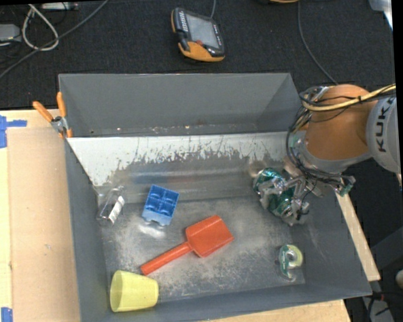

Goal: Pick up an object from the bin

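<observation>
— Where's it gone in?
— Right side of the bin (185, 110). The arm's orange wrist (332, 132) hangs over the right wall, with the jaws down against a crumpled, shiny green thing (270, 190) below the far slope.
— Gripping it?
— Can't tell whether the jaws are open or closed.
— Why that one?
— It's closest to the arm's side, I'd guess. The blue block (160, 205), red toy shovel (196, 242) and yellow cup (132, 290) lie well apart to the left. A small green-white ring (289, 259) sits nearer us.
</observation>
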